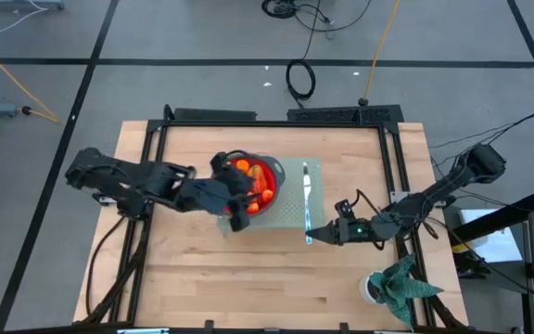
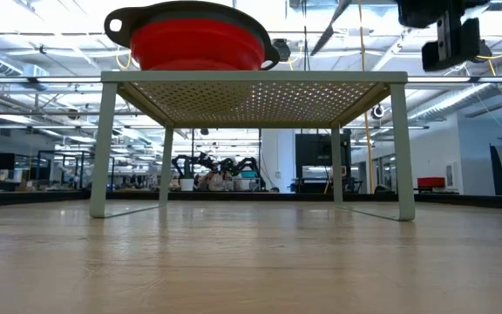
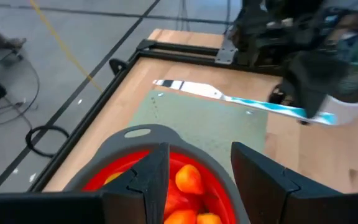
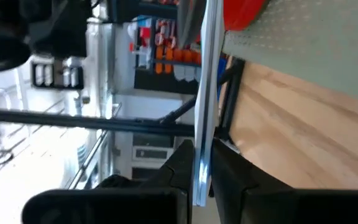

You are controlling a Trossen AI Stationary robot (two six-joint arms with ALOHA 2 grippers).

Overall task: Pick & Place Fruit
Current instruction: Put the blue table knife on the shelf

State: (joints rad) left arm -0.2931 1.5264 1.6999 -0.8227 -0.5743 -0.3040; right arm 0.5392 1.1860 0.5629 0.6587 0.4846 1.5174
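While the left tool (image 1: 241, 206) hovers over the near rim of the bowl (image 1: 253, 185), its fingers (image 3: 151, 174) stand partly open with nothing between them. Fruit (image 3: 189, 179) sits inside the bowl: orange and red pieces piled together; can't tell the kinds apart. Bowl is red inside with a grey rim and sits on a pale green perforated rack (image 1: 297, 221) in the middle of the surface (image 1: 248, 278). Right tool (image 1: 321, 235) is at the rack's right front corner, clamped narrow on a knife (image 1: 306, 197); blade lies along the rack's right side. Right wrist view shows the handle pinched between both fingers (image 4: 180, 167). Plant (image 1: 399, 289) in a white pot stands at the surface's right front corner.
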